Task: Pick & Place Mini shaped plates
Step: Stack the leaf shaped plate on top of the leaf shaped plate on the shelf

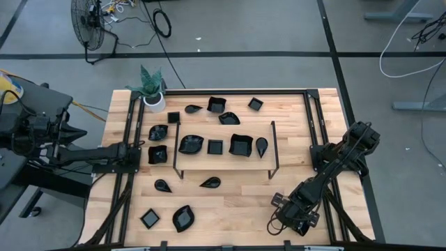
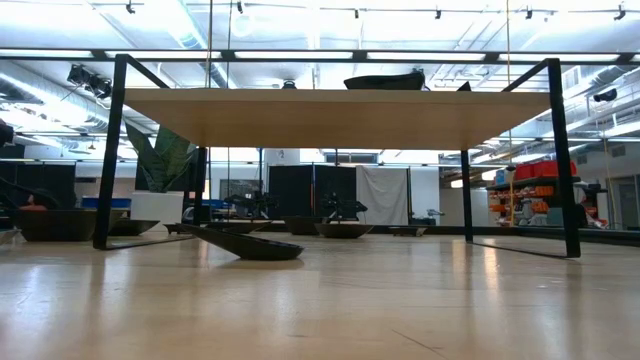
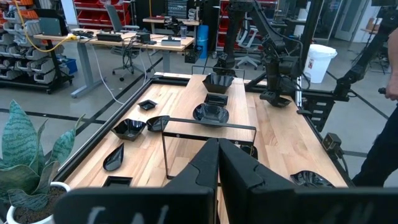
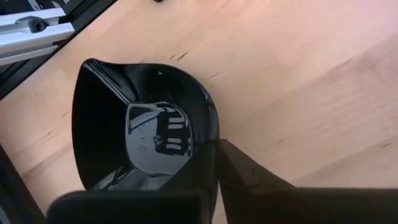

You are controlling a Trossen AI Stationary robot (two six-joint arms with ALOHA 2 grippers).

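Note:
Several glossy black mini shaped plates [image 1: 191, 144] lie spread over the wooden table [image 1: 230, 202]. Some of them sit at a thin black frame stand [image 1: 223, 150]. My right gripper [image 1: 279, 222] points steeply down at the table's near right corner. It is shut on one squarish plate [image 4: 137, 130], which its own body hides in the high view. My left gripper [image 3: 217, 168] is shut on nothing. It is held level at the table's left edge [image 1: 136, 155], aimed across the table. My right gripper has the squarish plate by its rim [image 4: 210, 146], coming from above and slanting down. One finger [image 4: 249, 174] shows against the outside of the rim. The other is lost against the black dish. The plate looks flat on the wood, hollow side up.
A white pot with a green plant [image 1: 152, 94] stands at the far left corner. Black rails [image 1: 313, 125] run along the table's left and right sides. Bare wood lies along the near edge between a leaf-shaped plate [image 1: 183, 218] and my right gripper. In the low view a plate [image 2: 245, 245] rests before the stand.

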